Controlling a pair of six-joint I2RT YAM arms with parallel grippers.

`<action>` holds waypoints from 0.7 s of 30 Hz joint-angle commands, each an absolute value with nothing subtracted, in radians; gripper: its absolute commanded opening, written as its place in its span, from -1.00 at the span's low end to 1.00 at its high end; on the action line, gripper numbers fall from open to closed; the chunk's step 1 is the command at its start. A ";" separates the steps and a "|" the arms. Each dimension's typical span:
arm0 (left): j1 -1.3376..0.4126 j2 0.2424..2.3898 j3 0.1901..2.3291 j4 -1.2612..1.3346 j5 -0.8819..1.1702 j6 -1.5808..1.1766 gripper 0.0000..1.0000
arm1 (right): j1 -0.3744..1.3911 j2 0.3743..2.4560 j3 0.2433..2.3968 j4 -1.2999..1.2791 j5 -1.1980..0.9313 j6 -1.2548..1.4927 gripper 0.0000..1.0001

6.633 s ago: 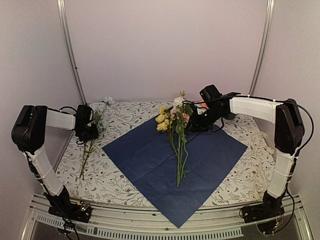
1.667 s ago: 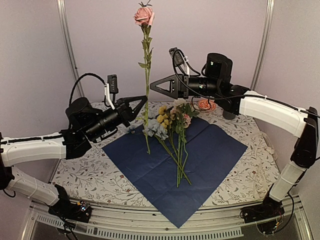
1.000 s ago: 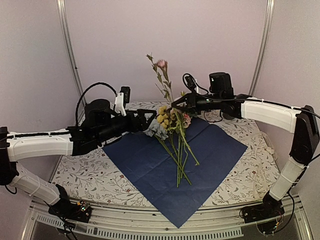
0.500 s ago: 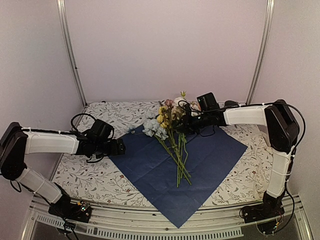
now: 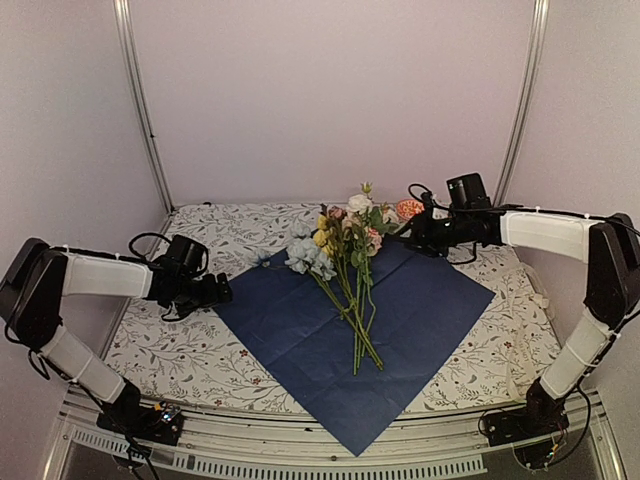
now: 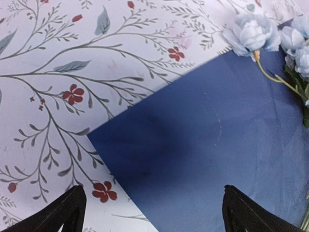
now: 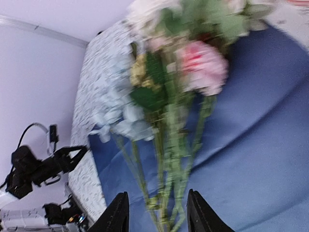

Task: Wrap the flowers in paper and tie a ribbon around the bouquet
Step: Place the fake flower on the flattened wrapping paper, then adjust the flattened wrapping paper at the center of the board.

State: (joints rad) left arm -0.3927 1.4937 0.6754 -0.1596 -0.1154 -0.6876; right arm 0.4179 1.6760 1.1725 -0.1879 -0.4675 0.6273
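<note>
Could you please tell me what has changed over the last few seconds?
The pink rose raised upright between the grippers was carried down by the right gripper, laid with the flowers on the paper and let go; that gripper now stands open, backed off right. The left gripper dropped to the paper's left corner, open. The paper stayed put.

Paper [image 5: 290, 325]: big thin sheet, navy face up, lying flat, turned diamond-wise w/ one corner near, one far. Flowers [image 5: 345, 262] lie loose on it, unwrapped, approx. along the near-far diagonal. Blooms (white, pink, yellow, pale blue) bunch at far corner; pale blue heads on bunch's left, at paper's edge. Thin green stems run toward centre, crossing near their ends.
</note>
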 commanded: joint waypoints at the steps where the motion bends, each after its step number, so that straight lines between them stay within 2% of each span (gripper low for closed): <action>1: -0.328 1.552 0.664 -0.093 -0.023 -0.674 0.98 | 0.269 1.719 1.126 -0.420 -0.305 0.482 -0.12; 7: -0.324 1.684 0.709 -0.029 0.129 -0.685 0.98 | 0.203 1.795 1.127 -0.534 -0.134 0.367 0.00; 13: -0.342 1.698 0.708 0.094 0.264 -0.708 0.93 | 0.197 1.881 1.088 -0.475 -0.286 0.356 -0.02; 18: -0.368 1.693 0.716 0.175 0.324 -0.712 0.64 | 0.219 1.913 1.060 -0.415 -0.367 0.381 -0.03; 21: -0.383 1.687 0.724 0.189 0.327 -0.712 0.28 | 0.226 1.919 1.058 -0.404 -0.383 0.385 -0.03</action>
